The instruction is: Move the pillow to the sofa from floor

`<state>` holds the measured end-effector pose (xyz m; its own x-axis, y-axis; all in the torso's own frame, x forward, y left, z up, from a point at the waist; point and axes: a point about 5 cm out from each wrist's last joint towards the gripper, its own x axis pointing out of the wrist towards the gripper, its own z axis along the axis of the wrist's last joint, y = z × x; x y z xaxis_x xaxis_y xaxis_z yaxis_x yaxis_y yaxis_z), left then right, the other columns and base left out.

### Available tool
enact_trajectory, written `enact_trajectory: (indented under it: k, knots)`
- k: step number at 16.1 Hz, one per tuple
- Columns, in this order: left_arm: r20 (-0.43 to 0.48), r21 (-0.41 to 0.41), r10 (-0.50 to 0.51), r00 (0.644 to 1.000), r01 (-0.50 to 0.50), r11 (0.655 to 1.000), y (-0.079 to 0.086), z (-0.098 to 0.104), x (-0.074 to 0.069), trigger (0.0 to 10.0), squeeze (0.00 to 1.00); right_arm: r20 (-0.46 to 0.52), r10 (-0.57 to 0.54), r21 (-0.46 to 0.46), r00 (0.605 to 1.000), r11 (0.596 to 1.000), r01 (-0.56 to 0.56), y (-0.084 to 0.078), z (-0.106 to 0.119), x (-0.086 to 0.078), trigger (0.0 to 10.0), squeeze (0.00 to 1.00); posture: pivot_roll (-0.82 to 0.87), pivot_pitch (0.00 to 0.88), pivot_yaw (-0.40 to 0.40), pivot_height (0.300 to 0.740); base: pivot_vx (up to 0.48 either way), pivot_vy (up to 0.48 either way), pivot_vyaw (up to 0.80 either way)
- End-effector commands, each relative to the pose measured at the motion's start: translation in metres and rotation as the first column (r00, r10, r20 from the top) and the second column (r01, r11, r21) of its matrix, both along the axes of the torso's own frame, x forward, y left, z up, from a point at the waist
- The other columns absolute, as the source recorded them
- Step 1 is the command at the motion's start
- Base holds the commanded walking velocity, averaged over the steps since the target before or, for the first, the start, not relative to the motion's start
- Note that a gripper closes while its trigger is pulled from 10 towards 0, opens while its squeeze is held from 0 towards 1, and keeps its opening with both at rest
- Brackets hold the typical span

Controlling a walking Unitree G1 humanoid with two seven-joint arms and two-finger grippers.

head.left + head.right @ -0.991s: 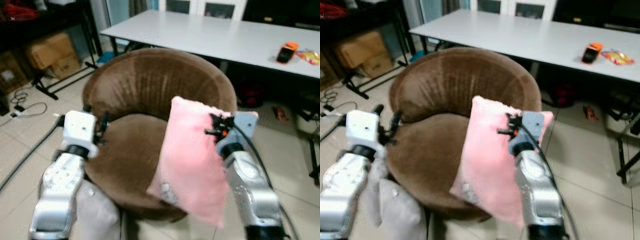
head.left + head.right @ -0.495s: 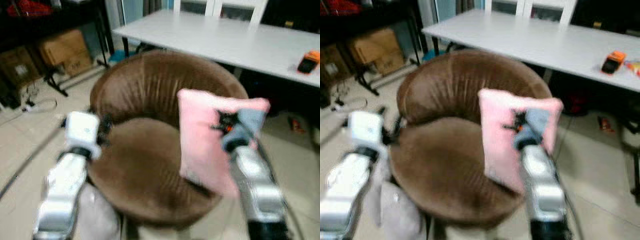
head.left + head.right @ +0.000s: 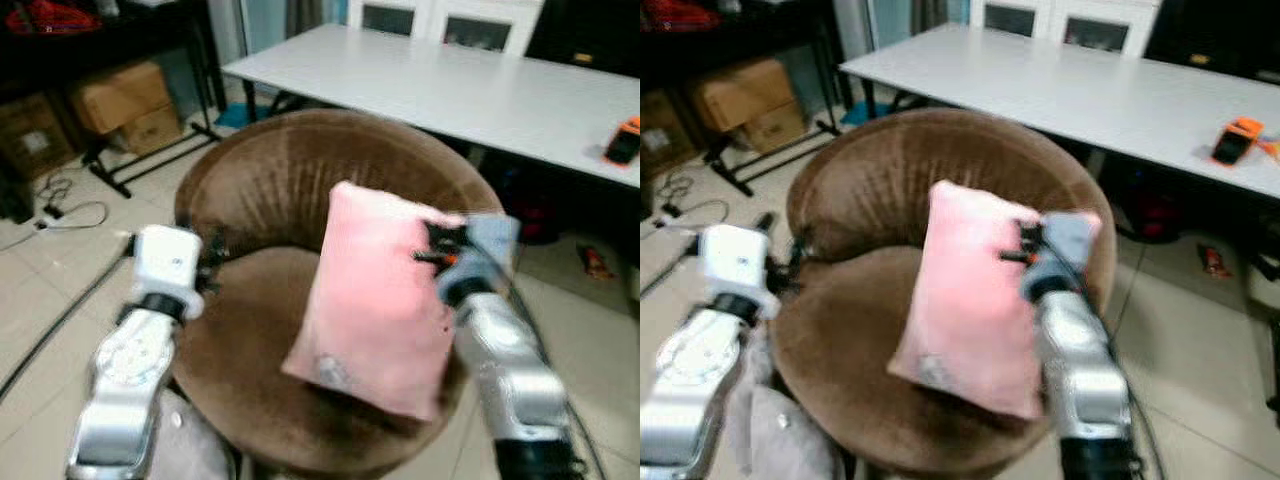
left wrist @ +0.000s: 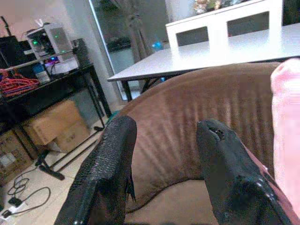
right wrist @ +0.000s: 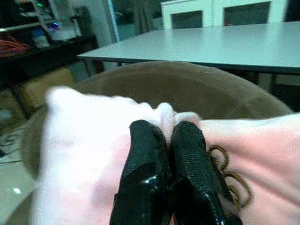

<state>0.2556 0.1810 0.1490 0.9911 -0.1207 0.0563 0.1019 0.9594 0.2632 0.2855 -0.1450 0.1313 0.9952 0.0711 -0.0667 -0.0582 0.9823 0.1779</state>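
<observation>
Pillow (image 3: 375, 300): pink, hanging upright over the seat of the round brown sofa (image 3: 270, 170). Its upper right edge is in the right gripper (image 5: 166, 140). Its lower corner hangs near the front of the seat cushion; you cannot tell whether it touches.

Right gripper: note in the right wrist view that the two black fingers (image 5: 143, 164) are pressed together on a fold of the pillow's top edge. The pink fabric bunches up between and just past the fingertips and spreads out to both sides of them. A dark loop of thread (image 5: 225, 166) lies on the fabric just beside the fingers. From the head camera, you see this gripper at the pillow's upper right corner, with the pillow hanging to the left of the arm and partly in front of the sofa back.

Left gripper (image 4: 164, 136): the fingers are spread apart with nothing between them. It is held at the left rim of the sofa, pointing toward the backrest. The pillow's edge appears beside one finger in the left wrist view, apart from it.

Surroundings: a white table (image 3: 450, 80) stands behind the sofa. An orange object (image 3: 1237, 140) rests on it. Cardboard boxes (image 3: 115, 105) sit on the floor at left. A grey cushion (image 3: 780, 440) lies on the floor by the left arm.
</observation>
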Motion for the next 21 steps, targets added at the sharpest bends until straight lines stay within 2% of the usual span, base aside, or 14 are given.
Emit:
enact_trajectory:
  k: [1, 3, 4, 7, 10, 15, 18, 19, 21]
  knots:
    - [0.012, 0.022, 0.025, 1.000, -0.025, 0.999, 0.008, 0.003, 0.000, 10.0, 0.00, 0.066, 0.049, 0.016, 0.997, 0.999, -0.051, 0.013, 0.016, 0.004, 10.0, 0.00, -0.03, 0.000, 0.007, 0.740, 0.337, 0.000, 0.00]
    - [0.013, 0.036, 0.013, 1.000, -0.013, 0.999, 0.007, 0.004, -0.002, 10.0, 0.00, 0.077, 0.105, 0.024, 0.991, 0.994, -0.107, 0.019, 0.020, 0.003, 10.0, 0.00, -0.03, 0.000, 0.006, 0.740, 0.300, 0.000, 0.00]
    - [0.010, 0.035, -0.021, 1.000, 0.020, 0.999, 0.005, 0.003, -0.004, 10.0, 0.00, 0.083, 0.167, 0.047, 0.982, 0.984, -0.171, 0.025, 0.024, 0.002, 10.0, 0.00, -0.03, 0.000, 0.005, 0.740, 0.000, 0.000, 0.00]
    - [-0.046, 0.080, -0.123, 0.991, 0.126, 0.989, 0.003, -0.003, -0.011, 10.0, 0.00, 0.108, 0.259, 0.056, 0.960, 0.962, -0.266, 0.035, 0.034, 0.002, 10.0, 0.00, -0.03, 0.000, 0.001, 0.740, 0.000, 0.000, 0.00]
    - [-0.133, 0.124, -0.236, 0.963, 0.252, 0.960, 0.007, -0.012, -0.024, 10.0, 0.00, 0.089, 0.331, 0.077, 0.940, 0.938, -0.337, 0.049, 0.043, 0.007, 10.0, 0.00, -0.03, 0.000, -0.010, 0.740, 0.000, 0.000, 0.00]
    - [-0.178, 0.153, -0.277, 0.944, 0.305, 0.940, 0.013, -0.014, -0.031, 10.0, 0.00, 0.003, 0.498, 0.078, 0.867, 0.865, -0.496, 0.091, 0.049, 0.023, 10.0, 0.00, -0.02, 0.000, -0.023, 0.740, 0.000, 0.000, 0.00]
    - [-0.186, 0.155, -0.294, 0.938, 0.323, 0.934, 0.012, -0.014, -0.033, 10.0, 0.00, -0.054, 0.459, 0.113, 0.887, 0.885, -0.451, 0.101, 0.047, 0.043, 10.0, 0.00, -0.02, 0.000, -0.028, 0.740, 0.000, 0.000, 0.00]
    - [-0.194, 0.154, -0.305, 0.932, 0.336, 0.929, 0.011, -0.015, -0.035, 10.0, 0.00, -0.077, 0.406, 0.147, 0.910, 0.908, -0.393, 0.105, 0.045, 0.057, 10.0, 0.00, -0.01, 0.000, -0.036, 0.740, 0.000, 0.000, 0.00]
    - [-0.211, 0.153, -0.326, 0.921, 0.361, 0.920, 0.008, -0.016, -0.038, 10.0, 0.00, -0.159, 0.233, 0.146, 0.960, 0.967, -0.210, 0.103, 0.034, 0.079, 10.0, 0.00, 0.00, 0.000, -0.045, 0.740, 0.000, 0.000, 0.00]
